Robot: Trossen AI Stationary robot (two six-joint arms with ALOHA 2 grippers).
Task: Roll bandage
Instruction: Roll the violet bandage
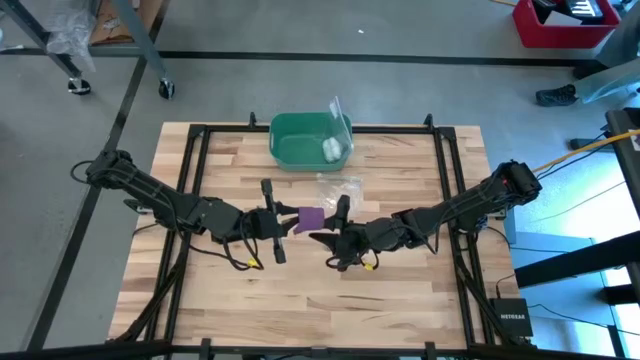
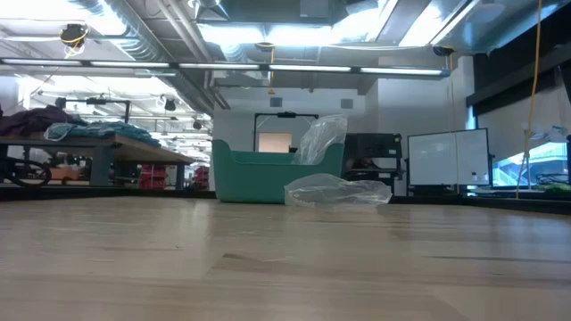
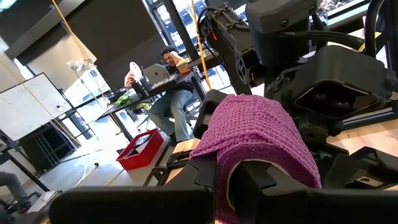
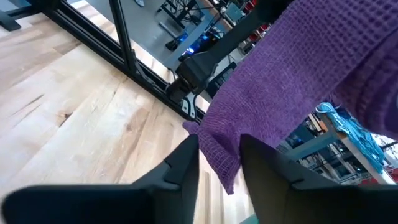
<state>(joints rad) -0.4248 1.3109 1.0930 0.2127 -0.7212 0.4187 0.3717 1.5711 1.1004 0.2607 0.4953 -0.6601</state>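
Both arms reached in high over the wooden table (image 1: pixel 300 300) and met near its middle, raised off the boards. The left arm stretched from the table's left edge, its elbow bent, and the left gripper (image 1: pixel 277 222) pointed toward the other arm. The right arm came in from the right edge in the same folded way, and the right gripper (image 1: pixel 337 225) faced the left one, the two claws nearly nose to nose.

The bandage (image 1: pixel 311 217) hung between them, a purple knitted strip held up in the air. The left claw was pinched together on one end of it; from the left wrist view the fabric (image 3: pixel 261 140) bulged over the dark fingers (image 3: pixel 261 186) in a folded hump, with the right arm's body right behind it. In the right wrist view the cloth (image 4: pixel 298 81) draped across, and a lower corner of it dropped into the narrow gap between the right claw's two fingers (image 4: pixel 180 171). I could not tell whether those fingers were gripping the cloth or merely stood at either side of it.

Beyond the claws, toward the table's far edge, lay a crumpled clear plastic bag (image 1: pixel 338 186), and past that stood a green bin (image 1: pixel 290 140) with a small white roll (image 1: pixel 331 150) inside.

A person (image 3: pixel 168 93) sat at a desk in the room behind.
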